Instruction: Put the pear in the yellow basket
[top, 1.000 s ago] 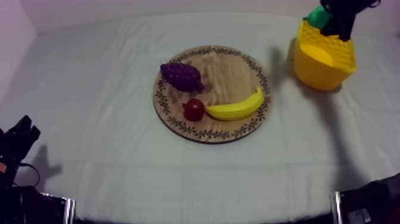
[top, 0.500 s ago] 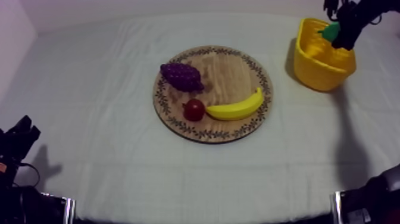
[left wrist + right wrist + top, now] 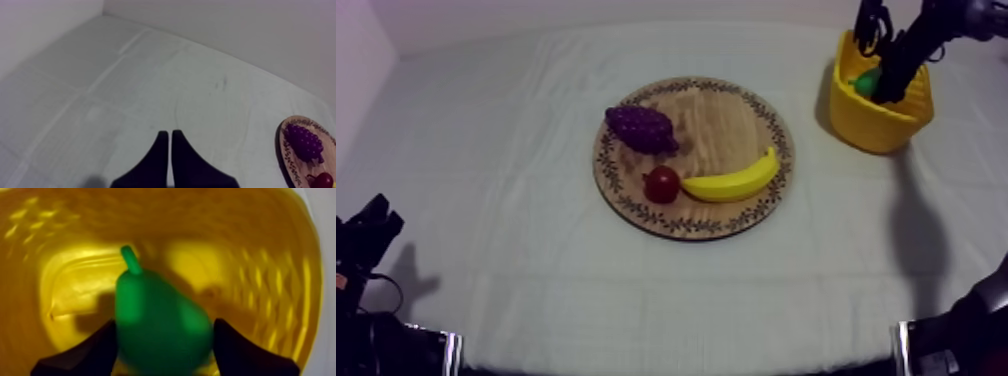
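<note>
The green pear (image 3: pixel 160 333) hangs inside the yellow basket (image 3: pixel 75 248), stalk pointing away from the wrist camera, and my right gripper (image 3: pixel 165 322) is shut on it with a black finger against each side. From above, the pear (image 3: pixel 865 82) shows just under the rim of the basket (image 3: pixel 881 125) at the far right, with the right gripper (image 3: pixel 884 85) reaching down into it. My left gripper (image 3: pixel 366 225) rests low at the left edge, and its fingers (image 3: pixel 170 137) lie together as a narrow wedge over bare cloth.
The round wooden board (image 3: pixel 721 110) lies mid-table with a bunch of grapes (image 3: pixel 640 127), a small red fruit (image 3: pixel 662 184) and a banana (image 3: pixel 734 182) on it. The board's rim (image 3: pixel 282 145) and the grapes (image 3: pixel 304 142) lie beyond the left gripper.
My right gripper has carried the pear from above the basket's far rim down into the basket. The left arm has not moved.
</note>
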